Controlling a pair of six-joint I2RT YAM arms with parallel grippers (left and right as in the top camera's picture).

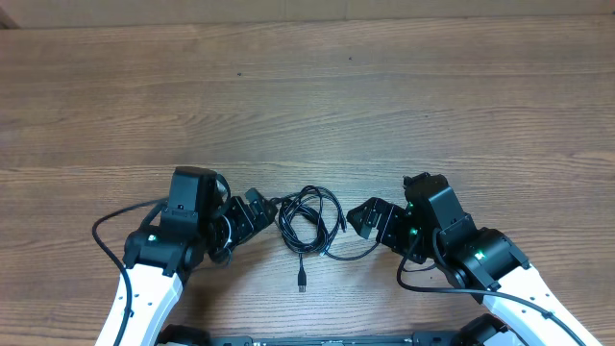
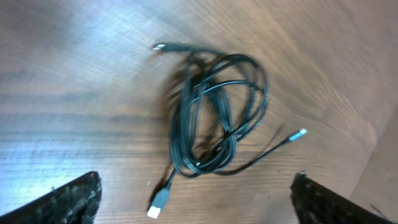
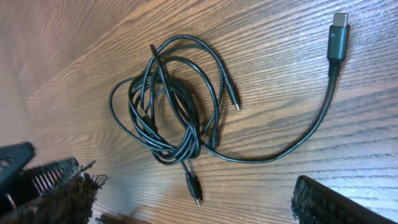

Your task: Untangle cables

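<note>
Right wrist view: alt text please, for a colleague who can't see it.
A tangle of thin black cables lies looped on the wooden table, one long end trailing to a grey plug at upper right. The right gripper is open, its fingers in the bottom corners.

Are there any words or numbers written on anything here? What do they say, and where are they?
No text can be read in any view.
The cables: plain black cords and bare plugs, no print showing.
The table: only wood grain.
The left gripper and the right gripper: black parts, no readable label.
</note>
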